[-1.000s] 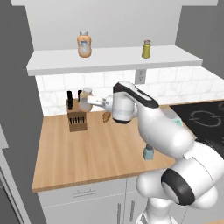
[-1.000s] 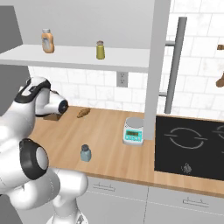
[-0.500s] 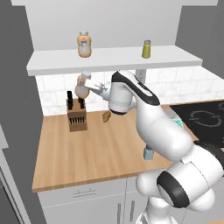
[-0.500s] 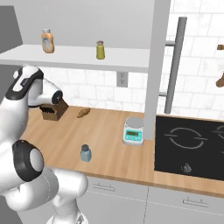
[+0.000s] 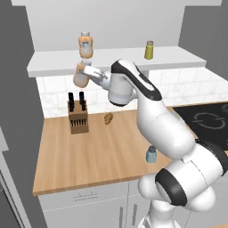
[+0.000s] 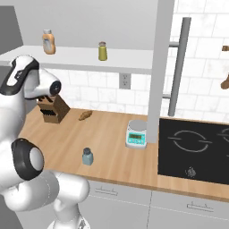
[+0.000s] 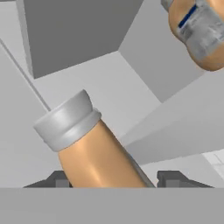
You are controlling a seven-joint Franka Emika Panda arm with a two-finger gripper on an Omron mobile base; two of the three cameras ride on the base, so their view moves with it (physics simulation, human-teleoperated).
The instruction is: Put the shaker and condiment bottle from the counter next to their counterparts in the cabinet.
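Roughly a quarter through, by the look of it. Gripper (image 5: pixel 87 74) clamped on the condiment bottle (image 5: pixel 81 75), lifted clear of the counter (image 5: pixel 67 156) and held level with the front edge of the cabinet (image 5: pixel 58 67) ledge, towards its left end, just below the wider orange bottle (image 5: pixel 85 45); not yet set down. Shaker (image 6: pixel 87 156) untouched near the counter's front edge. Yellow-green shaker (image 5: pixel 149 50) waiting towards the ledge's right end. Left to do: place the bottle, fetch the shaker.
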